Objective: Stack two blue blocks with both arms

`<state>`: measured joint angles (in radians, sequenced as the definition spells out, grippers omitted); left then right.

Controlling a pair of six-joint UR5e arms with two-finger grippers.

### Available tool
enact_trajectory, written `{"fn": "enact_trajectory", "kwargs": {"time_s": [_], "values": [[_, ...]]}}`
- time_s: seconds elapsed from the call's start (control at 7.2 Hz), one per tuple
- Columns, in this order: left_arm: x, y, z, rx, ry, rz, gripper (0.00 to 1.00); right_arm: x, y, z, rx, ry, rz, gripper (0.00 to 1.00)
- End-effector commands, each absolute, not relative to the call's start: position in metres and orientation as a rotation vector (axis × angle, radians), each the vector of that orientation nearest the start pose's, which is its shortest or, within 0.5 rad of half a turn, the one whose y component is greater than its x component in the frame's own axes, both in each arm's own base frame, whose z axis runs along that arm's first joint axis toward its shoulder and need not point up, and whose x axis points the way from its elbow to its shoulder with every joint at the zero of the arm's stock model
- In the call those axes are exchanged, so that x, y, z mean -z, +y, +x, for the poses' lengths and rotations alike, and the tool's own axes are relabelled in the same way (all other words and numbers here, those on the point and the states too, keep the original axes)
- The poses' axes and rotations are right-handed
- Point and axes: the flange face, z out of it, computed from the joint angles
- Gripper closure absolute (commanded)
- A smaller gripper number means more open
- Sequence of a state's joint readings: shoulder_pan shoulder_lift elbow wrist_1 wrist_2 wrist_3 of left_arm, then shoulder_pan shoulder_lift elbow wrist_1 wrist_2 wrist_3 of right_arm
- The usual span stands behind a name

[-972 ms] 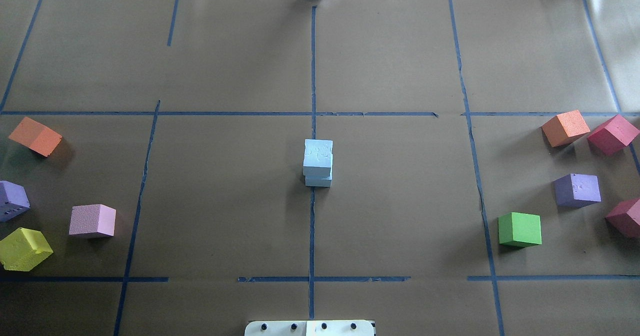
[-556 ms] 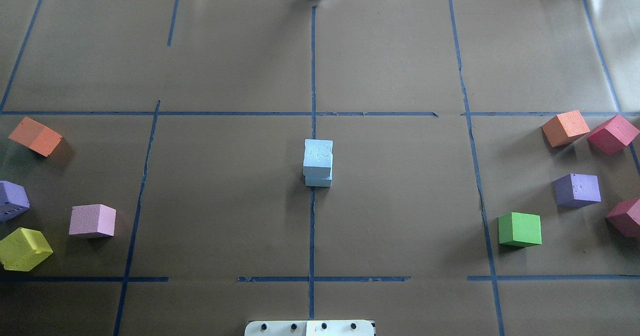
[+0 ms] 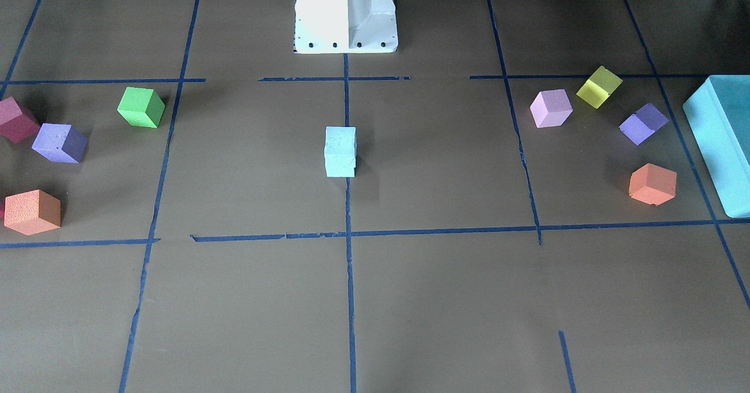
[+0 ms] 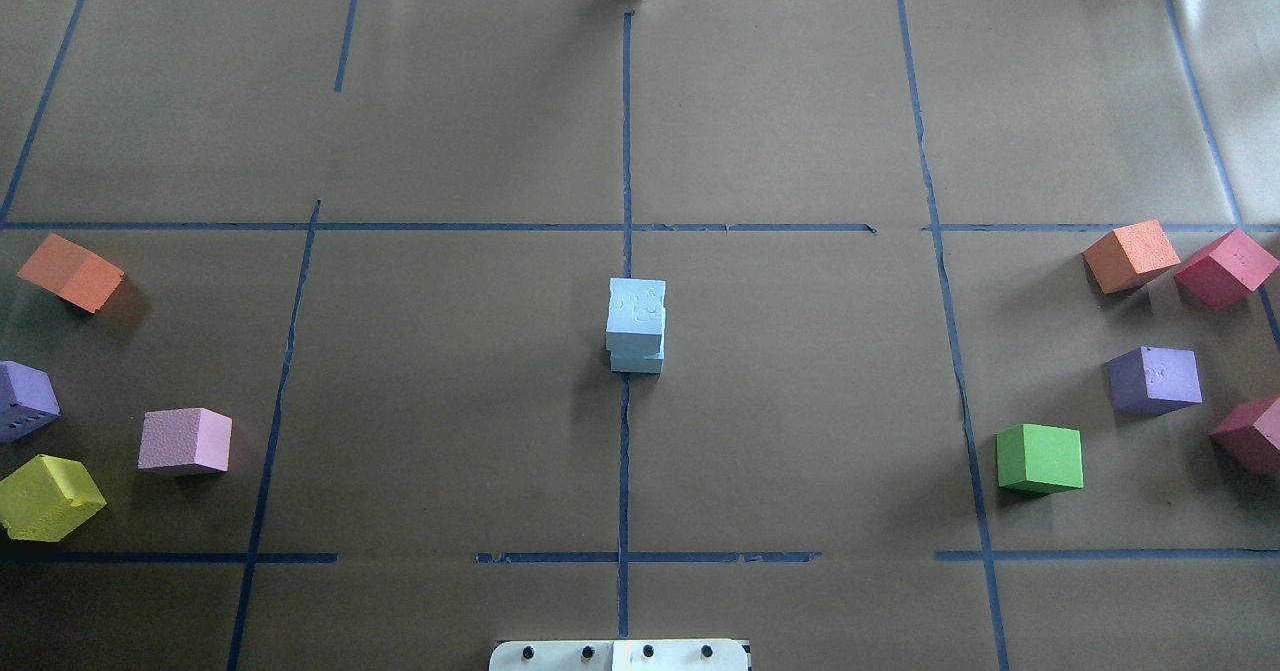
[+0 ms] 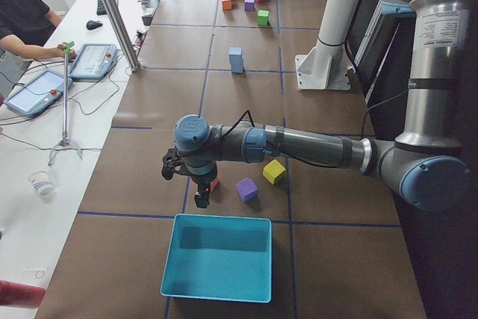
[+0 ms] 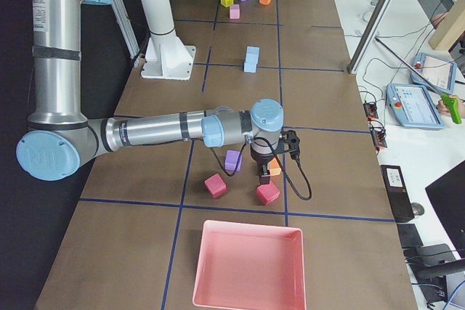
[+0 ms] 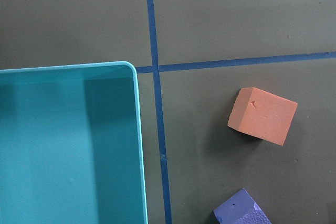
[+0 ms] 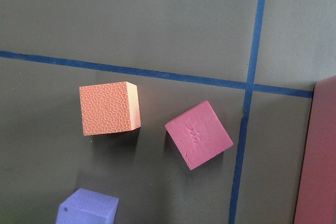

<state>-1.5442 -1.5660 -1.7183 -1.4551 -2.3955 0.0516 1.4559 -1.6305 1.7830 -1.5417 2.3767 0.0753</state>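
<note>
The two blue blocks stand stacked at the table's middle on the centre tape line, the upper block (image 4: 636, 309) on the lower block (image 4: 636, 361), slightly offset. The stack also shows in the front view (image 3: 340, 150) and both side views. No gripper touches it. My left gripper (image 5: 196, 184) hangs far out at the table's left end, over an orange cube (image 7: 262, 115) beside the turquoise box (image 7: 68, 145). My right gripper (image 6: 265, 172) hangs at the right end, over an orange cube (image 8: 109, 108) and a red cube (image 8: 199, 135). I cannot tell whether either is open or shut.
Loose cubes lie at both ends: green (image 4: 1040, 458), purple (image 4: 1155, 379), pink (image 4: 185, 441), yellow (image 4: 48, 496) and others. A pink tray (image 6: 247, 266) lies beyond the right cubes. The white pedestal (image 3: 345, 12) stands at the robot's side.
</note>
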Motion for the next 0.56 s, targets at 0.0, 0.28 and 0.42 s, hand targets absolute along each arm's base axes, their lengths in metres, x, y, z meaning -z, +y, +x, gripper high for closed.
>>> {"fn": "enact_trajectory", "kwargs": {"time_s": [0.0, 0.28, 0.42], "values": [[-0.5952, -0.4891, -0.0474, -0.086, 0.825, 0.038, 0.0, -0.5724, -0.4807, 0.0, 0.125, -0.813, 0.099, 0.0], [-0.5898, -0.4893, -0.0466, -0.092, 0.825, 0.049, 0.0, -0.5712, -0.481, -0.0089, 0.139, -0.817, 0.097, 0.0], [-0.5896, -0.4894, -0.0466, -0.093, 0.825, 0.051, 0.0, -0.5706, -0.482, -0.0098, 0.146, -0.817, 0.112, 0.0]]}}
